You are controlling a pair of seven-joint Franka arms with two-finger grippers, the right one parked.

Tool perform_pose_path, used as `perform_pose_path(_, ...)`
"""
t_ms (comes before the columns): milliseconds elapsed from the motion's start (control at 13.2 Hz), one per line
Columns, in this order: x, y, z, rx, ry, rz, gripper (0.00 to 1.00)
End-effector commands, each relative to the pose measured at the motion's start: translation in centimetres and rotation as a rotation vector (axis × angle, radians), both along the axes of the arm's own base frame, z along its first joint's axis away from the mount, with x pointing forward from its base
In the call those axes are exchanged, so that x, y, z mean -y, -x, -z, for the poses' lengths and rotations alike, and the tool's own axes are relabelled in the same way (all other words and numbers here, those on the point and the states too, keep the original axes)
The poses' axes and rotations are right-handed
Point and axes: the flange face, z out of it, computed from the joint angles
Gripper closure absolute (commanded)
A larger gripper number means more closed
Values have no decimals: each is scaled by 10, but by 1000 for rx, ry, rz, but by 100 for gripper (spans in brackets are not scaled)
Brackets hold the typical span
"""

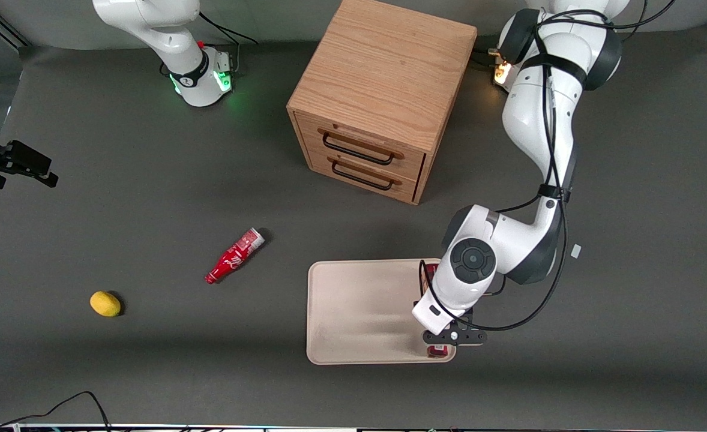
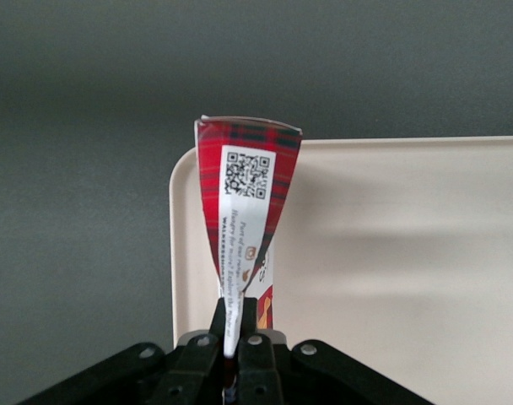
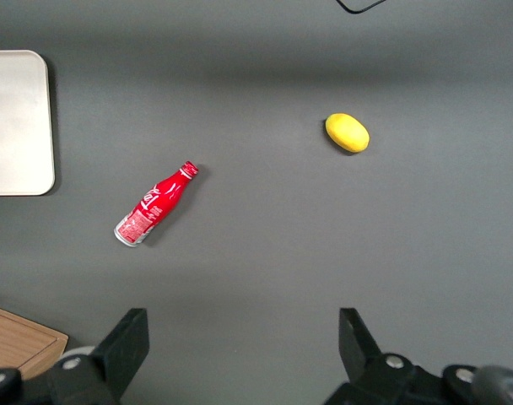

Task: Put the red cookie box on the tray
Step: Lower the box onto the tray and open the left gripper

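The red cookie box [image 2: 244, 211], a slim tartan carton with a white label patch, is held on its narrow edge by my left gripper [image 2: 234, 325], whose fingers are shut on its middle. It runs along the edge strip of the pale beige tray [image 2: 391, 253], at the tray's end toward the working arm. In the front view the arm's wrist covers most of the box; only its ends [image 1: 436, 351] show past the gripper [image 1: 453, 338], over the tray [image 1: 359, 312]. Whether the box rests on the tray or hangs just above it is unclear.
A wooden two-drawer cabinet [image 1: 377, 102] stands farther from the front camera than the tray. A small red bottle [image 1: 234, 255] lies on the grey table, with a yellow lemon [image 1: 105, 303] toward the parked arm's end. A small white scrap [image 1: 575, 251] lies beside the working arm.
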Motion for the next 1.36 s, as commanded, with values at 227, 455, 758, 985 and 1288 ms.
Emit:
perform_pose_path(227,3,-5,8,31,-9,1,85)
perform_pose_path(455,3,-5,11,30,-8,1,0)
perform_pose_path(758,4,-5,10,35,-7,2,0)
perform_pose_path(985,3,-5,8,29,-9,-1,0)
perform_pose_path(1288,0,9,-42,-73,-38,-14,0)
